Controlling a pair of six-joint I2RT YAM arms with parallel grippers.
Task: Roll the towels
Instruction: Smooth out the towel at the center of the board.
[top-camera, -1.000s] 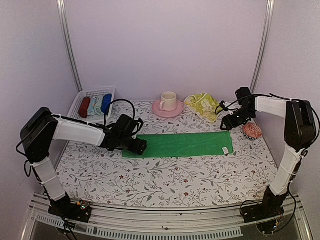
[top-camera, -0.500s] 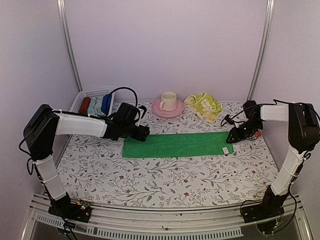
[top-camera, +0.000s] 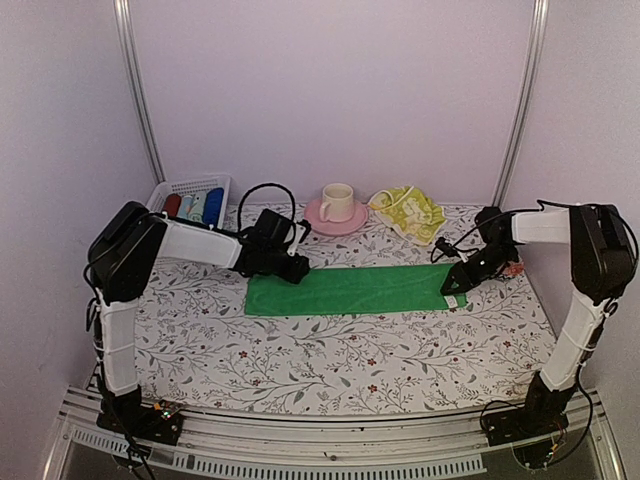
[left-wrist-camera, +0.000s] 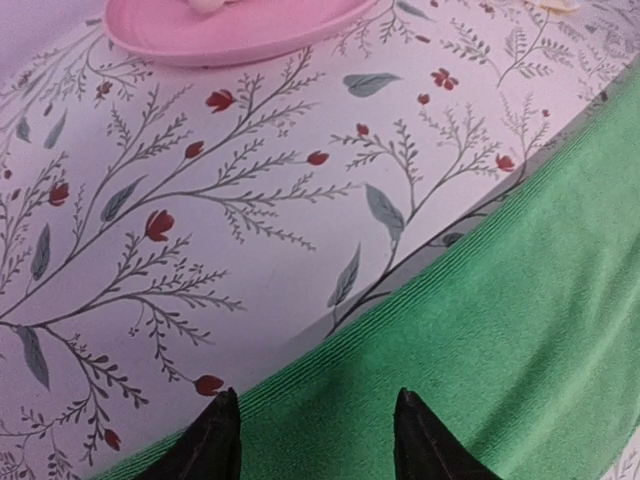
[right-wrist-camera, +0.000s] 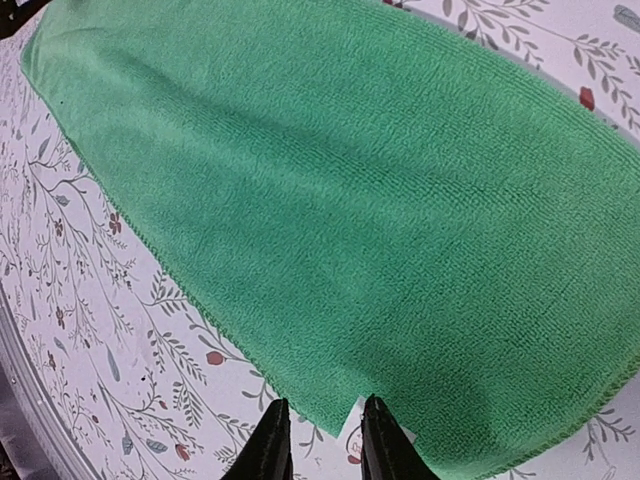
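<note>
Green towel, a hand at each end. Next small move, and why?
Probably close the left hand on the far left edge of the green towel: its jaws stand apart over that edge, the towel lies flat, unrolled, and the right hand sits narrowed at the right corner.

Here's the flowered table (top-camera: 330, 350), white with red buds and grey leaves. Behind the table, a plain lilac back wall (top-camera: 330, 90); matching walls either side. Two metal uprights (top-camera: 140, 100) at the table's far corners, a slotted metal rail (top-camera: 330, 440) along its near edge. Soft, even light.
</note>
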